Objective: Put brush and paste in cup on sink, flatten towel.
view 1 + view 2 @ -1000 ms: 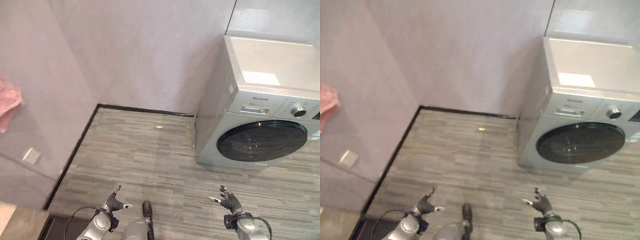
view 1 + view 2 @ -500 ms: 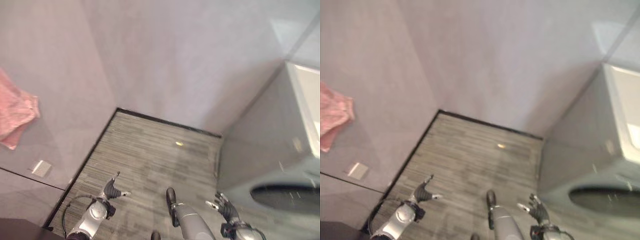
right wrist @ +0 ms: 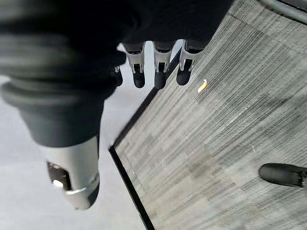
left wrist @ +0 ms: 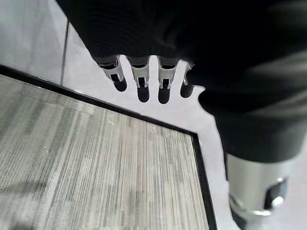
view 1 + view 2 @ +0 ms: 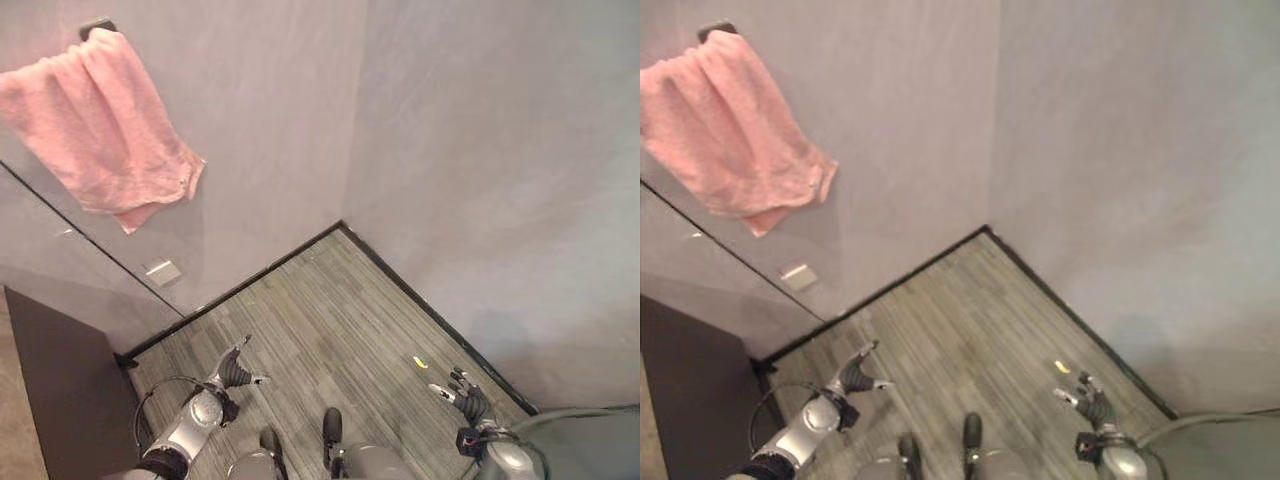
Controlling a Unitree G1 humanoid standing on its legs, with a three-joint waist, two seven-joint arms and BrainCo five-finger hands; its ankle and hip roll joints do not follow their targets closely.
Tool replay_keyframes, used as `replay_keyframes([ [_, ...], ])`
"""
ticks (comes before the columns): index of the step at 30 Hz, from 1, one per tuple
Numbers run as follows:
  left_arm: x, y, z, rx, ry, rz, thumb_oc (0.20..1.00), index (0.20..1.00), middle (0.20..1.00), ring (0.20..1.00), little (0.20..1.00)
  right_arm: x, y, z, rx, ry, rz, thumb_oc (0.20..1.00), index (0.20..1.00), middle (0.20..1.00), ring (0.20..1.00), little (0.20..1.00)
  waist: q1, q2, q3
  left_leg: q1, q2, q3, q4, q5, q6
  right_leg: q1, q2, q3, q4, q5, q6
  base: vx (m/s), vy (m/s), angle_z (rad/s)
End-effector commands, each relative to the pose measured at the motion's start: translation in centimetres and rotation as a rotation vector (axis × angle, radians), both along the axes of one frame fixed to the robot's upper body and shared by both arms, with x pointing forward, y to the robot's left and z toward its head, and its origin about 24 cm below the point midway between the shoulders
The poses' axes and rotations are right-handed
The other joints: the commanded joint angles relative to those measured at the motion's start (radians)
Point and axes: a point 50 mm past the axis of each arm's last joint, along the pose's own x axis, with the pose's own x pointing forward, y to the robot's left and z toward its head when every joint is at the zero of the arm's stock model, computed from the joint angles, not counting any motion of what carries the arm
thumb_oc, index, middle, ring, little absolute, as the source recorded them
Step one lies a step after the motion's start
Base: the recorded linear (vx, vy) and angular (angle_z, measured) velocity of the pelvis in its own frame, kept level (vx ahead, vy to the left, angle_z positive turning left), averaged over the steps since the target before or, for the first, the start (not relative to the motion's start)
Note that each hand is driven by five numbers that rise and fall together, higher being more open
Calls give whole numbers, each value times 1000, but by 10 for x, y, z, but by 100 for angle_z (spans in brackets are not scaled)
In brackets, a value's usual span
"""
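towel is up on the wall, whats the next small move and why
Probably keep turning left and stepping toward the pink towel: it hangs bunched and crooked from its hook, high above both hands, and the left is nearer. Both it and the right hand are open and hold nothing.

Pink towel (image 5: 100, 125): hangs bunched and uneven from a dark wall bar (image 5: 97, 26), lower edge slanted.

Pink towel (image 5: 725, 130) hangs bunched from a wall hook (image 5: 715, 29); a small, perhaps yellow, scrap (image 5: 1062, 367) lies on the floor
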Motion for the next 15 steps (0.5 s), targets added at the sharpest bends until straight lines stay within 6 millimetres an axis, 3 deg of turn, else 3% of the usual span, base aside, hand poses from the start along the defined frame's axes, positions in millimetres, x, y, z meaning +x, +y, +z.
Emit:
replay_keyframes([
  [1, 14, 11, 20, -16, -112, 37, 1000, 1000, 1000, 1000, 1000, -8, -16, 15, -57, -56, -1, 1000, 1000, 1000, 1000, 1000, 4, 21, -9, -31, 74, 37, -48, 230, -9, 107, -104, 85, 109, -43, 72, 331, 265, -6],
  [2, 13, 11, 20, -15, -109, 33, 1000, 1000, 1000, 1000, 1000, -7, -15, 15, -57, -54, 13, 1000, 1000, 1000, 1000, 1000, 8, 26, -12, -38, 82, 55, -31, 242, -14, 126, -114, 85, 107, -47, 77, 363, 332, 0],
  [4, 8, 14, 18, -18, -96, 38, 1000, 1000, 1000, 1000, 1000, -4, -6, 12, -45, -43, 46, 1000, 1000, 1000, 1000, 1000, 16, 25, -18, -43, 42, 22, 20, 190, 5, 159, -160, 100, 111, -60, 97, 341, 382, -3],
  [6, 5, 15, 19, -16, -96, 30, 1000, 1000, 1000, 1000, 1000, -1, 1, 10, -16, -47, 42, 1000, 1000, 1000, 1000, 1000, 27, 16, -26, -71, 2, 16, 100, 134, 30, 176, -218, 114, 121, -30, 111, 318, 375, -19],
  [8, -1, 20, 20, -31, -99, 47, 1000, 1000, 1000, 1000, 1000, -2, 9, 6, 41, -45, 18, 1000, 1000, 1000, 1000, 1000, 42, 6, -38, -65, -30, 33, 126, 81, 59, 162, -270, 129, 141, 41, 120, 291, 364, 17],
  [10, -7, 25, 23, -39, -108, 54, 1000, 1000, 1000, 1000, 1000, 1, 17, 6, 97, -63, 15, 1000, 1000, 1000, 1000, 1000, 56, 2, -38, -60, -76, 31, 151, 36, 86, 143, -328, 142, 175, 154, 122, 228, 334, -31],
  [13, -10, 29, 25, -42, -113, 56, 1000, 1000, 1000, 1000, 1000, 5, 24, 6, 146, -75, 9, 1000, 1000, 1000, 1000, 1000, 66, 7, -36, -47, -101, 26, 142, 14, 105, 108, -336, 146, 231, 195, 113, 222, 359, 20],
  [15, -11, 32, 28, -16, -111, 19, 1000, 1000, 1000, 1000, 1000, 6, 32, 5, 215, -86, 17, 1000, 1000, 1000, 1000, 1000, 40, 24, -36, 23, -152, -21, 89, -4, 126, 50, -190, 265, 350, 130, 89, 300, 353, 39],
])
